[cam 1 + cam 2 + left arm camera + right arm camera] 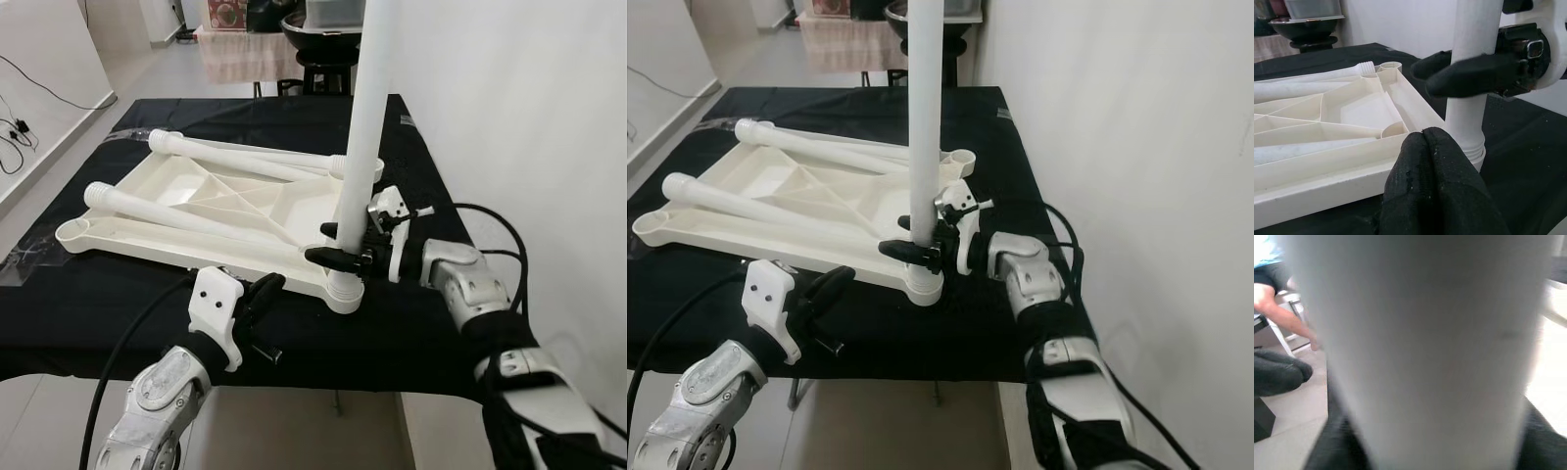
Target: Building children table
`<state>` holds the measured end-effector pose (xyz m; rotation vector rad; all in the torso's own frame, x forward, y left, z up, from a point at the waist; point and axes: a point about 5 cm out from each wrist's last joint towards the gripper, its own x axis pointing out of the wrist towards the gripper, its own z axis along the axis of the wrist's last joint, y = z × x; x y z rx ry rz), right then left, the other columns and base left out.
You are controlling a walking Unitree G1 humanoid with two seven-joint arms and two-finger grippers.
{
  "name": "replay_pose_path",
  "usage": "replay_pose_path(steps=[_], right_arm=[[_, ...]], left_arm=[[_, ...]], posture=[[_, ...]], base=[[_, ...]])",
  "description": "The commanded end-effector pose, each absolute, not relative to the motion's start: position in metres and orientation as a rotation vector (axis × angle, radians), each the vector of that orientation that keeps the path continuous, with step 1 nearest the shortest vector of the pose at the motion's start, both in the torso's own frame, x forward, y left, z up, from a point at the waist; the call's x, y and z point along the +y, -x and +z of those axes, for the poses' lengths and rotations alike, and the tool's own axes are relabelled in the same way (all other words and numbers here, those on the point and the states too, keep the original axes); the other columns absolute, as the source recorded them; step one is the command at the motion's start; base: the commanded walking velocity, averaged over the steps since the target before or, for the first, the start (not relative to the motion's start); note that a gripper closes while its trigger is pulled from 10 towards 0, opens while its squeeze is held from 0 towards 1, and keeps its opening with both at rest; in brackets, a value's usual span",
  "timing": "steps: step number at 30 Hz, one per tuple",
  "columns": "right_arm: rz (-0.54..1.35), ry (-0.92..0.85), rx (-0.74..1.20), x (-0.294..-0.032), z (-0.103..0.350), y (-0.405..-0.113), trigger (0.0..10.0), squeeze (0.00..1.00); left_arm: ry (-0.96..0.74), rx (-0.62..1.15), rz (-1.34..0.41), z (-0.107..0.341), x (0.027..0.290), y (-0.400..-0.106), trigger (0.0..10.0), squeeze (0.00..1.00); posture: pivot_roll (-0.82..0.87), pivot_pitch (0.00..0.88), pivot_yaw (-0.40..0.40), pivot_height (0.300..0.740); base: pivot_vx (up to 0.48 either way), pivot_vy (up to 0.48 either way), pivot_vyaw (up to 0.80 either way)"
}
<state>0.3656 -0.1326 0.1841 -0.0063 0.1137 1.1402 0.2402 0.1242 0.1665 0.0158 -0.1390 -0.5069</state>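
A white plastic children's table top (211, 211) lies upside down on a black-covered table (118, 313). Three white legs (186, 217) lie flat across its ribbed underside. A fourth white leg (361, 147) stands upright in the near right corner socket (345, 289). My right gripper (333, 245) is shut on that upright leg just above the socket; the leg (1425, 347) is blurred and very close in the right wrist view. My left gripper (263, 294) is shut with nothing in it, its fingertips (1427, 147) just in front of the top's near edge, left of the socket.
A white wall (519, 108) runs close along the table's right side. Behind the table stand a dark stool with a black bowl (318, 39) and a cloth-covered stand (245, 54). Cables hang along a wall at the left (20, 127). A person's arm (1283, 318) appears in the right wrist view.
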Motion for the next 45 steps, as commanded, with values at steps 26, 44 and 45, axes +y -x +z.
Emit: replay_pose_path(steps=[26, 44, 45], right_arm=[[0.424, -0.062, 0.247, -0.111, 0.119, -0.328, 0.0, 0.00], [0.857, -0.121, 0.060, -0.117, 0.179, -0.368, 10.0, 0.00], [0.898, -0.094, 0.061, -0.120, 0.181, -0.370, 10.0, 0.00]], left_arm=[[-0.020, -0.104, -0.532, 0.161, 0.122, -0.233, 10.0, 0.00], [-0.021, -0.116, -0.505, 0.162, 0.124, -0.237, 10.0, 0.00], [-0.021, -0.117, -0.504, 0.162, 0.124, -0.237, 10.0, 0.00]], posture=[[0.05, 0.076, -0.025, 0.740], [0.06, 0.053, -0.033, 0.740], [0.07, 0.051, -0.036, 0.740]], base=[[0.000, 0.000, 0.00], [0.000, 0.000, 0.00], [0.000, 0.000, 0.00]])
